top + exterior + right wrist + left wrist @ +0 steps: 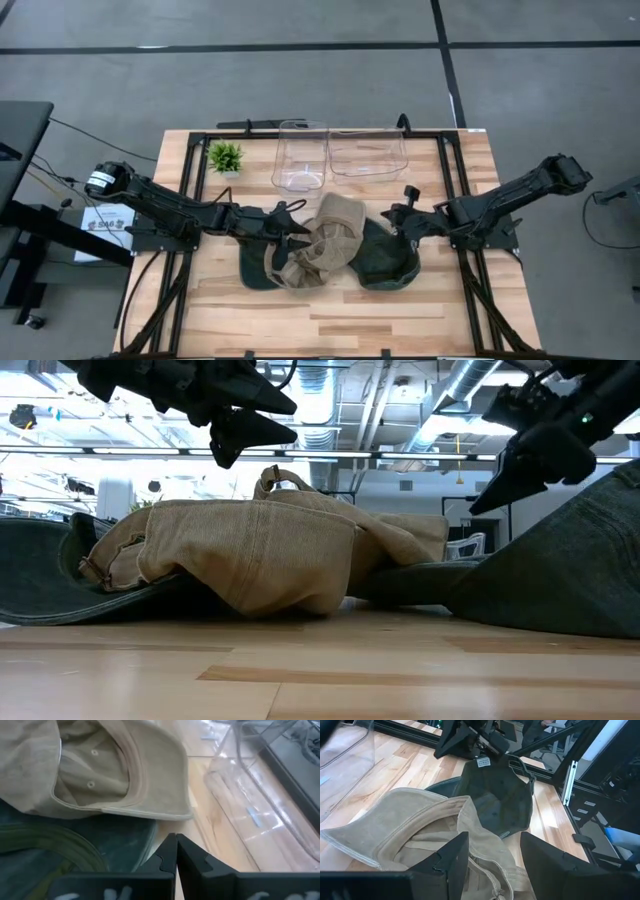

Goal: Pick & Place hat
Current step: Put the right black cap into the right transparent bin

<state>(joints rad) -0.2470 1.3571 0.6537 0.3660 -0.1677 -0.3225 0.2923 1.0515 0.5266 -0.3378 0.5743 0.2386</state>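
Hat [330, 250], tan and crumpled, lay at the table's centre, overlapping two dark green hats [385, 262] spread beneath it. Left gripper [296, 224] hovered at its ten o'clock, fingers apart and holding nothing. Right gripper [392, 222] waited at its two o'clock, fingers closed and empty. Two clear bins [300, 155] stood at twelve o'clock, unfilled. Picking apparently hadn't started; grasp, lift and placement all remained.

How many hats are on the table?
3: a tan hat in the middle, a dark hat under its left side, and another dark hat on its right. More could hide underneath.
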